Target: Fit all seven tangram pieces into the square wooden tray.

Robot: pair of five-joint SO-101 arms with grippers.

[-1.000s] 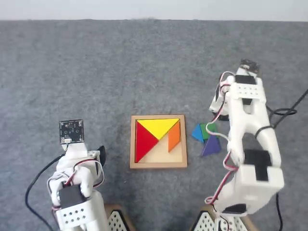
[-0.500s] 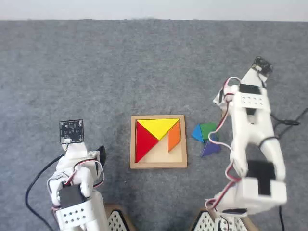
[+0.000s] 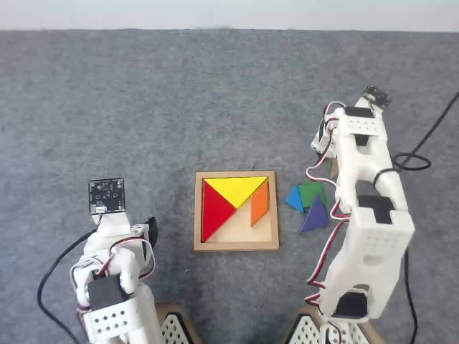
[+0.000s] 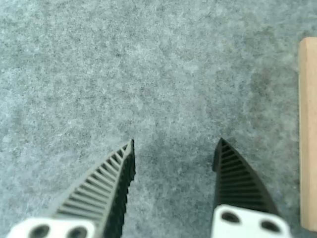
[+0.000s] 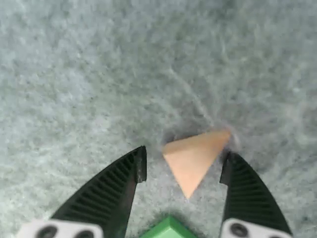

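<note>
The square wooden tray (image 3: 236,246) lies mid-table with a red triangle (image 3: 214,209), a yellow triangle (image 3: 235,189) and an orange piece (image 3: 259,203) inside. Just right of it lie a blue piece (image 3: 293,198), a green piece (image 3: 311,193) and a purple triangle (image 3: 315,216) on the carpet. My right arm (image 3: 364,172) stretches over the spot beside them. My right gripper (image 5: 185,152) is open, its fingers on either side of a small tan triangle (image 5: 193,156) on the carpet, with the green piece's corner (image 5: 168,227) close by. My left gripper (image 4: 176,143) stands open over bare carpet, left of the tray's edge (image 4: 308,134).
Grey carpet covers the whole table. The left arm (image 3: 115,269) sits folded at the front left with a square black circuit board on it. A black cable (image 3: 419,154) trails off to the right of the right arm.
The right arm's wrist swung out to the right and came back toward the loose pieces. The left arm and the pieces in the tray have not moved.
</note>
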